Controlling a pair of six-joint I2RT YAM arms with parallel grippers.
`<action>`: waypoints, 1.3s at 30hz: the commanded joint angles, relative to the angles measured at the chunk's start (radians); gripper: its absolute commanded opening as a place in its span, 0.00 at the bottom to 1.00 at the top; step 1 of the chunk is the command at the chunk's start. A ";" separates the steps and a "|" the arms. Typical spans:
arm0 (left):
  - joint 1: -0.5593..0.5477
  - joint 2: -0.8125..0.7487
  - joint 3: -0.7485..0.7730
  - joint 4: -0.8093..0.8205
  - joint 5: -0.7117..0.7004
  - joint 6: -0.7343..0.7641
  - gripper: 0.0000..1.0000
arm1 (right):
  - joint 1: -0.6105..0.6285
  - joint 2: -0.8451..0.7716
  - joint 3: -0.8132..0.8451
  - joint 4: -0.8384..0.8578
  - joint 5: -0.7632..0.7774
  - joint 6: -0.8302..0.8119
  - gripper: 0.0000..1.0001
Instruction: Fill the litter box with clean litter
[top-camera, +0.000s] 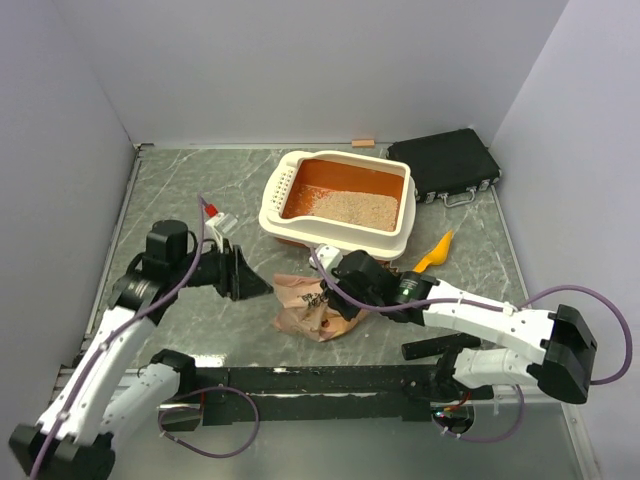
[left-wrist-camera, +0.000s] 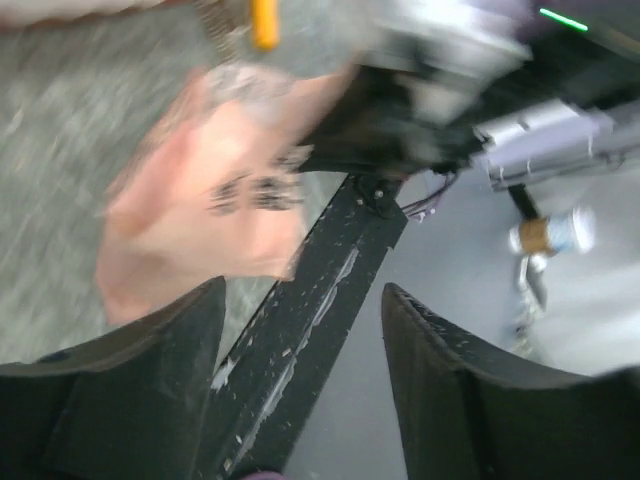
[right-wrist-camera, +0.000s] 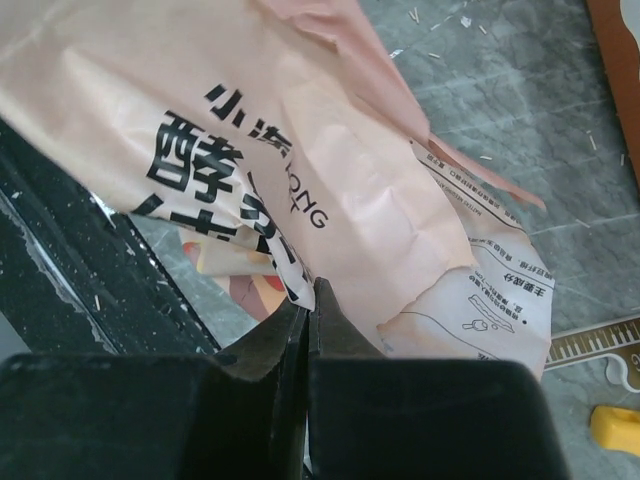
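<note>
The litter box (top-camera: 283, 190), orange with a cream rim, stands at the back centre, and clean litter (top-camera: 350, 207) covers the near part of its floor. A crumpled tan paper bag (top-camera: 305, 308) lies in front of it. My right gripper (top-camera: 336, 298) is shut on a printed fold of the bag (right-wrist-camera: 300, 150), which is pinched at the fingertips in the right wrist view (right-wrist-camera: 310, 292). My left gripper (top-camera: 262, 283) stands open just left of the bag, nothing between its fingers (left-wrist-camera: 170, 380). The blurred left wrist view shows the bag (left-wrist-camera: 190, 220) ahead.
A black flat case (top-camera: 445, 165) sits at the back right. An orange-yellow scoop (top-camera: 435, 252) lies right of the litter box. A black rail (top-camera: 320, 378) crosses the near edge by the arm bases. A small wooden block (top-camera: 362, 142) lies at the back wall.
</note>
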 joint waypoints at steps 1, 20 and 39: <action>-0.136 -0.087 0.046 0.109 -0.083 0.034 0.70 | -0.045 0.057 0.023 -0.061 -0.034 0.029 0.00; -0.733 0.223 0.135 0.183 -0.918 0.333 0.79 | -0.089 -0.054 0.002 -0.061 -0.242 0.004 0.00; -0.784 0.242 -0.023 0.272 -0.724 0.328 0.76 | -0.089 -0.104 -0.027 -0.037 -0.291 0.000 0.00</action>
